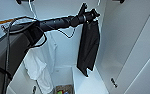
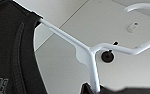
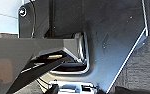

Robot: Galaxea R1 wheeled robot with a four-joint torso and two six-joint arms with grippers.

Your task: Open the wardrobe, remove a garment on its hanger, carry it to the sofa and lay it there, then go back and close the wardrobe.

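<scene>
The garment (image 1: 88, 47), a black short-sleeved shirt of limp fabric, hangs inside the open wardrobe (image 1: 126, 50), toward its right side, drooping straight down with its lower hem above the white floor of the cabinet. It sits on the hanger (image 2: 91, 53), thin and pale, whose sloping arm runs out from under the shirt's shoulder in the left wrist view and meets a straight stem; the curve of the hook shows at that picture's far corner. The left arm comes in from the left of the head view and reaches across the wardrobe's interior, and the left tool (image 1: 91, 15) is up at the top of the shirt, right at the hanger (whether its fingers are closed on the hanger or only beside it cannot be told, since they are hard to make out). A dark cable loops beneath the arm. Further left, behind the arm, a white shirt (image 1: 39, 66) hangs lower against the back wall. At the bottom of the wardrobe, a small box (image 1: 63, 89) holds some coloured things. The right wrist view gives dark robot parts above a dark textured floor (image 3: 141, 70).
</scene>
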